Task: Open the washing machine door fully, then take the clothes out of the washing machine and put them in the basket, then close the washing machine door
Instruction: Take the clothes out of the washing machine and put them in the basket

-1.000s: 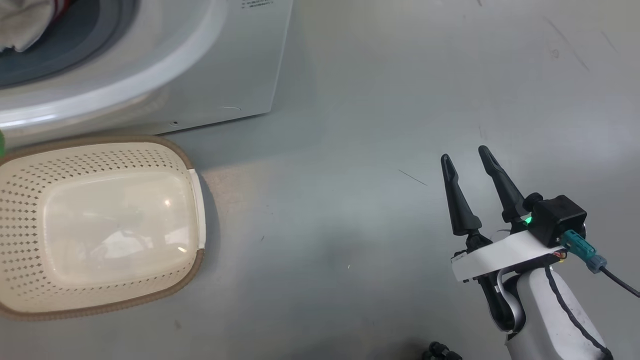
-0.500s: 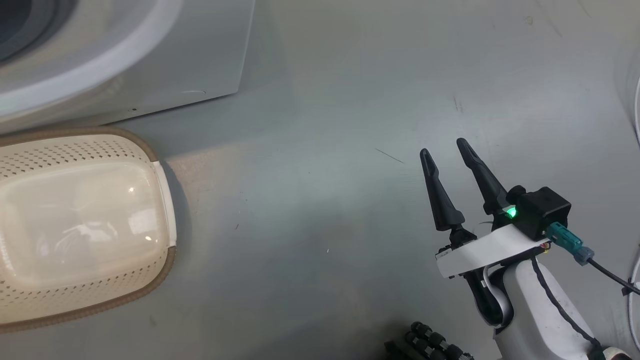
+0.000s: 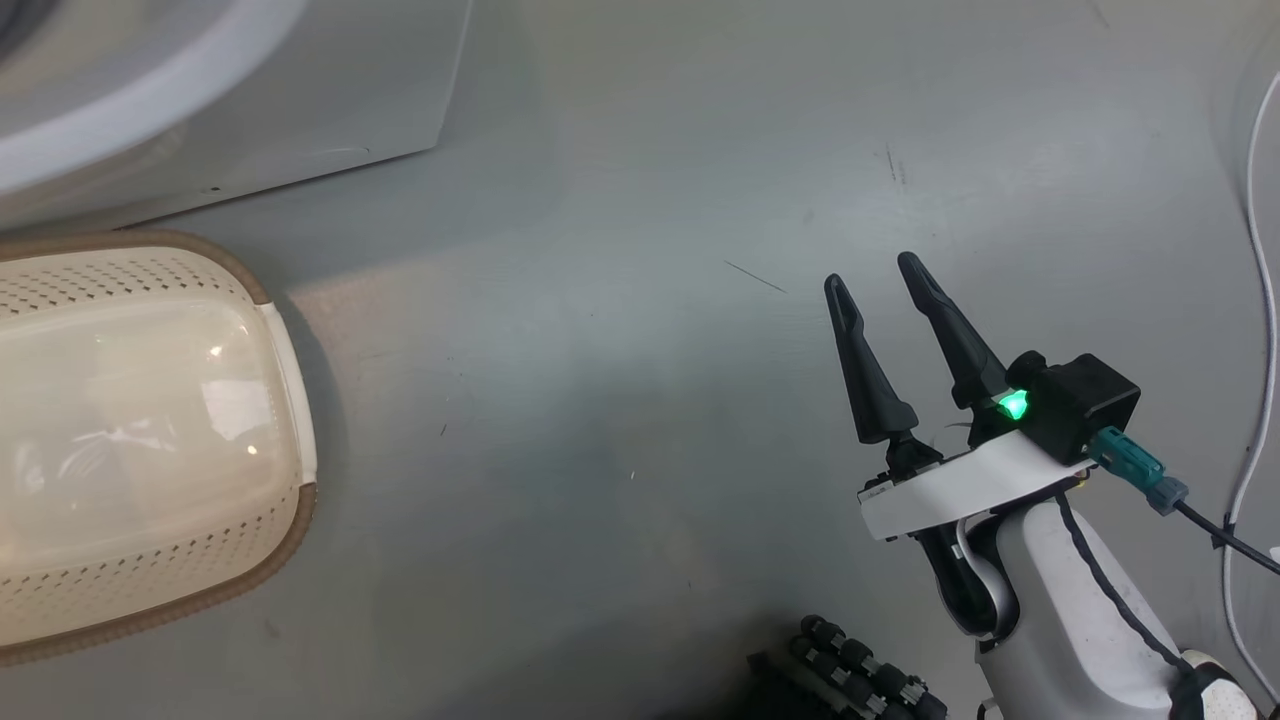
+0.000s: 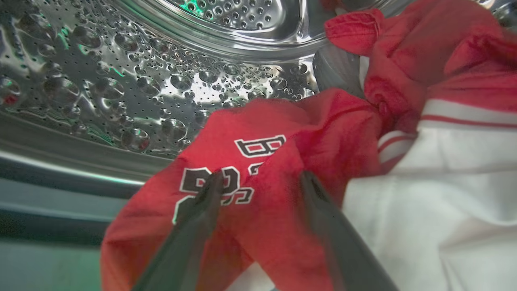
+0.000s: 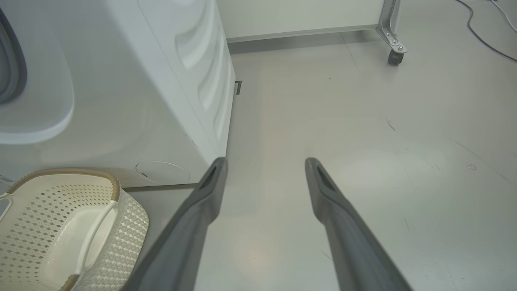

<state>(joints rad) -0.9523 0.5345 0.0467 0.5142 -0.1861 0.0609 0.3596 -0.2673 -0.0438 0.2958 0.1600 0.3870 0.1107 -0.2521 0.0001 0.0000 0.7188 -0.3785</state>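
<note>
Clothes (image 4: 262, 121) lay inside the washing machine (image 4: 121, 81), against its perforated steel wall. They ran off the right and bottom edges of the left wrist view, and the lettering was creased and partly folded under. Red fabric with dark, white-edged numbers met white panels with red stripes. The left gripper (image 4: 261, 178) stood spread, a red fold rising between its blurred fingers. The right gripper (image 3: 872, 274) hung open above the floor (image 3: 600, 350), well apart from the basket (image 3: 120, 285).
</note>
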